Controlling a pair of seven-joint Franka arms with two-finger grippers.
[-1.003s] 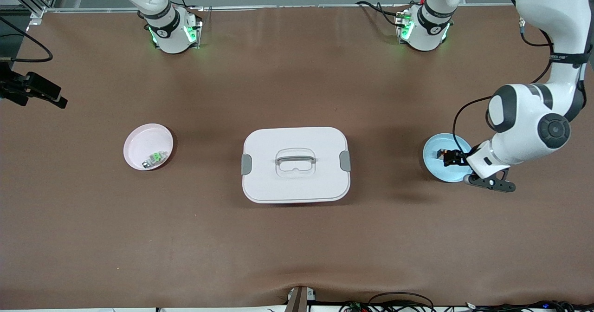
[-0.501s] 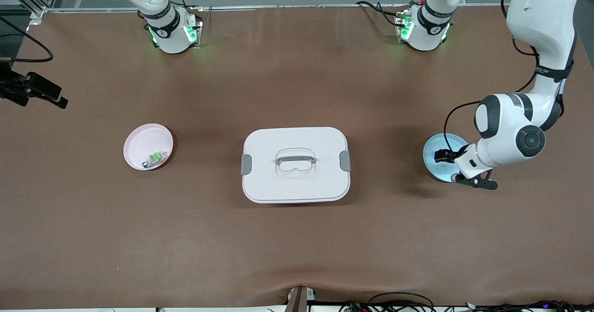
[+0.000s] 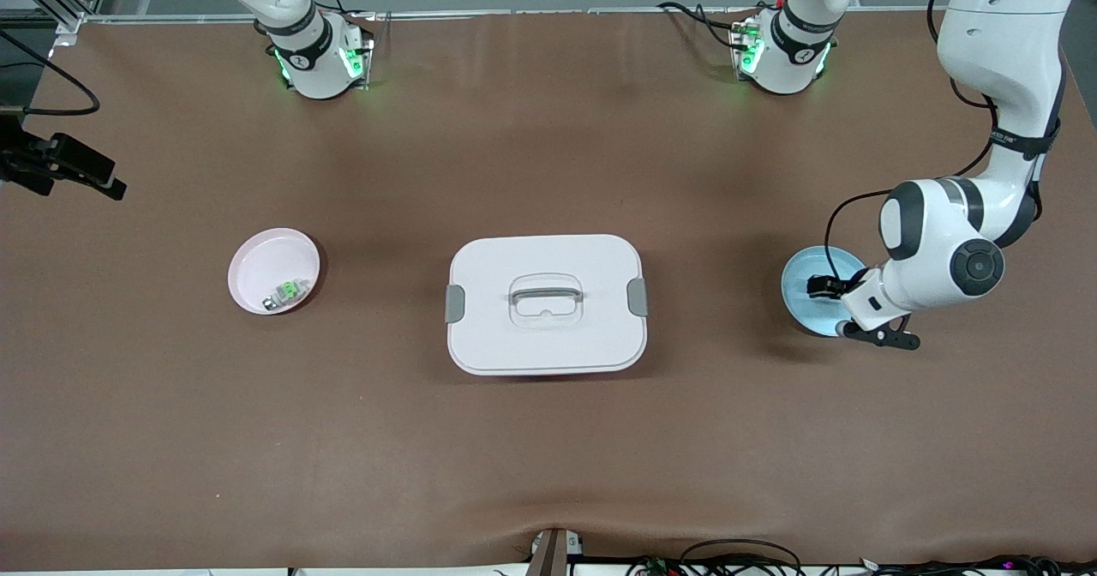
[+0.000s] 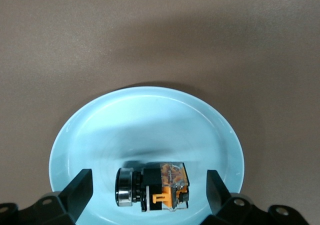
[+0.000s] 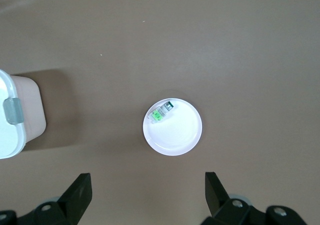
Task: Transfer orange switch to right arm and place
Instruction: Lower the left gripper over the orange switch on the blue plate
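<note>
- My left gripper (image 4: 147,195) hangs low over the pale blue round plate (image 4: 100,125) at the left arm's end of the brown table (image 3: 548,439), fingers spread wide on either side of the small black orange-faced switch (image 4: 152,187), not yet touching it.
- The orange switch lies on its side in the plate, its silver collar at one end and its orange-clipped block at the other.
- I judge it light and rigid, a hard plastic body with a metal ring; smooth enough to skid on the glazed plate if nudged off-centre.
- The flat flanks of the black block look the surest place to pinch, leaving the collar end free for the other gripper to take.
- My right gripper (image 5: 147,195) waits high, fingers wide and holding nothing, over the table near the pink round dish (image 3: 257,263) that holds a small green-faced switch (image 3: 287,293).
- A white lidded box with grey latches (image 3: 546,302) sits between the two plates.
</note>
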